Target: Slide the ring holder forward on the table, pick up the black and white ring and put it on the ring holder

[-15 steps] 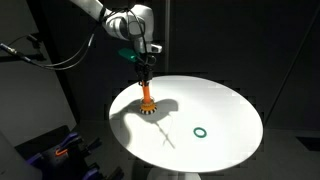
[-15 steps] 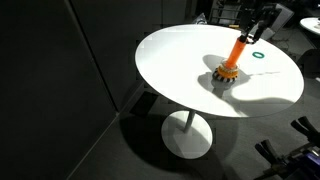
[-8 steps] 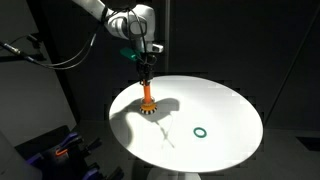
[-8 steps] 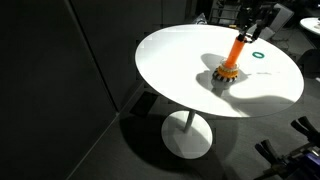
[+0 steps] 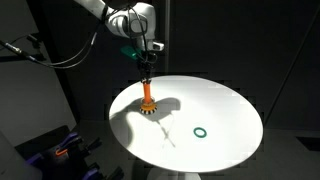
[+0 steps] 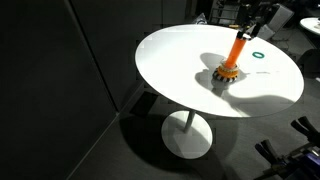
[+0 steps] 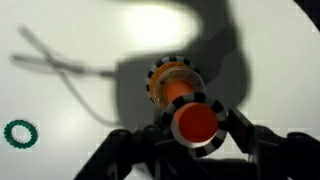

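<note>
The ring holder [image 5: 148,100] is an orange peg on a small round base, standing on the left part of the white round table [image 5: 230,105]. It also shows in an exterior view [image 6: 232,55]. My gripper [image 5: 146,68] hangs straight above the peg, fingers pointing down at its top. In the wrist view the orange peg top [image 7: 197,122] fills the centre, and the black and white ring [image 7: 193,101] encircles it. The gripper [image 7: 195,138] has a finger against each side of that ring. The yellowish base [image 7: 160,82] shows below.
A plain green ring [image 5: 200,132] lies flat on the table, apart from the holder, and shows in the wrist view [image 7: 19,132] and in an exterior view [image 6: 259,57]. The table edge [image 6: 170,95] drops to a dark floor. Dark equipment stands around the table.
</note>
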`<state>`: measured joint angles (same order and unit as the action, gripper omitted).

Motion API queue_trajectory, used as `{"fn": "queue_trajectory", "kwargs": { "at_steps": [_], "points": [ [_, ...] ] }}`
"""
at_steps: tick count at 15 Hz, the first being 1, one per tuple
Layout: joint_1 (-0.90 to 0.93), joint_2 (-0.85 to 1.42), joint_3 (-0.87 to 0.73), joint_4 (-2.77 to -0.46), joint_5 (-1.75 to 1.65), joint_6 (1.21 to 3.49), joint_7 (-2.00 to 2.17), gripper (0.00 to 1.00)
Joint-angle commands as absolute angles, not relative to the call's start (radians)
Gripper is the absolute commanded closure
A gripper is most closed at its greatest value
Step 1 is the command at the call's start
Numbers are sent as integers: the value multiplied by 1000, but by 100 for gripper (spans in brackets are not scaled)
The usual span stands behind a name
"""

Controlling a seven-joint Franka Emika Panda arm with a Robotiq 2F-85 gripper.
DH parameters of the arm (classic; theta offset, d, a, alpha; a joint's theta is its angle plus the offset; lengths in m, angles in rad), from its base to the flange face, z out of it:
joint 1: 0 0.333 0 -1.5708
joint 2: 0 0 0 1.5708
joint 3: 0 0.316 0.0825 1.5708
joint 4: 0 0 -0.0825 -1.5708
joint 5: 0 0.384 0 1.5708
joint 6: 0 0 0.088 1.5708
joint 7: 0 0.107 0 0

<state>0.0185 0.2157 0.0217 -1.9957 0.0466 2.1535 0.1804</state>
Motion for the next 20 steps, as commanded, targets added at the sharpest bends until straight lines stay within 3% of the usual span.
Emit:
{"fn": "queue_trajectory", "kwargs": {
  "at_steps": [1,13,14,17,20],
  "points": [
    [28,241,12,-1949,41,2119,218,58],
    [32,307,13,-1903,52,2097,230,57],
    [32,306,13,-1900,55,2090,230,8],
    [28,296,15,-1899,65,2074,218,0],
    [23,279,17,-1901,76,2057,203,0]
  ]
}}
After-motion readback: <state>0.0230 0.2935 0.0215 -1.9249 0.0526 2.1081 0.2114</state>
